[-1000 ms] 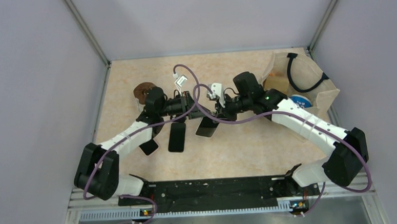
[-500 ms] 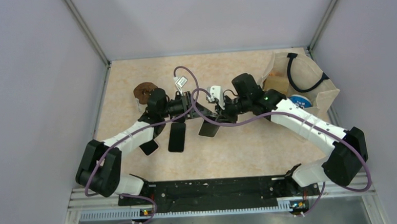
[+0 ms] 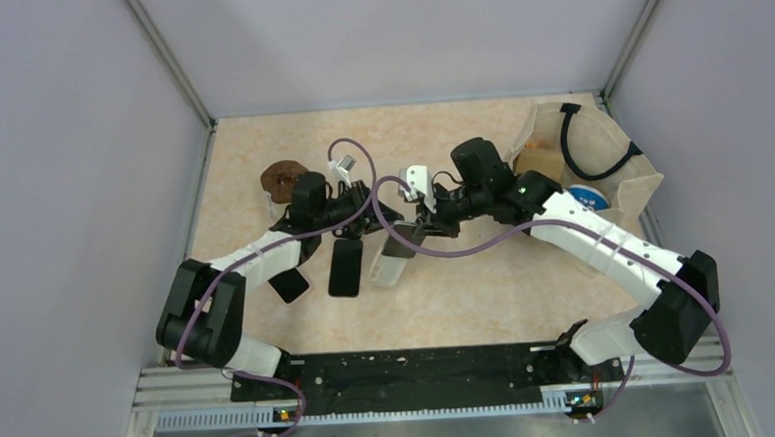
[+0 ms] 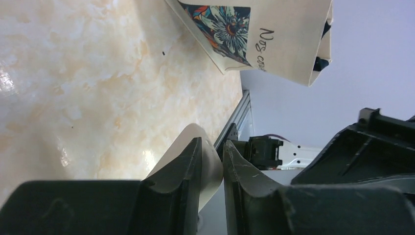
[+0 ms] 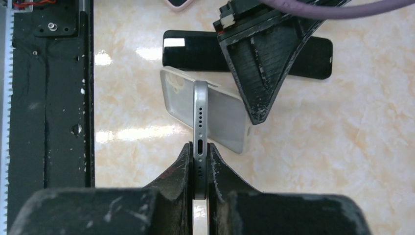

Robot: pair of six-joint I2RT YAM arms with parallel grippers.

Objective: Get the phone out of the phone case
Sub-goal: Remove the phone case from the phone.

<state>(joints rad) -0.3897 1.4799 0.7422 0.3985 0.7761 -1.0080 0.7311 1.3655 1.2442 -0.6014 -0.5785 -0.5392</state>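
The phone (image 5: 200, 115) shows edge-on, its grey bottom edge with port and holes clamped between the fingers of my right gripper (image 5: 199, 147). The pale translucent phone case (image 5: 230, 117) stands off behind it, slanting toward the table. My left gripper (image 4: 211, 147) is shut on one rounded corner of the case (image 4: 213, 169); its black finger (image 5: 259, 68) reaches in from above. From above, the case (image 3: 391, 261) hangs low between the left gripper (image 3: 380, 222) and the right gripper (image 3: 420, 227). Whether the phone's far end still sits in the case is hidden.
A black phone (image 3: 346, 268) lies flat just left of the case, another dark one (image 3: 290, 284) beyond it. A brown round object (image 3: 281, 179) sits at the far left. A paper bag (image 3: 601, 167) with a black handle stands at the right. Purple cables loop over both wrists.
The case has swung down and toward the near left, away from the phone, showing its pale face. My left gripper has moved down and turned, while the right gripper has stayed shut on the phone.
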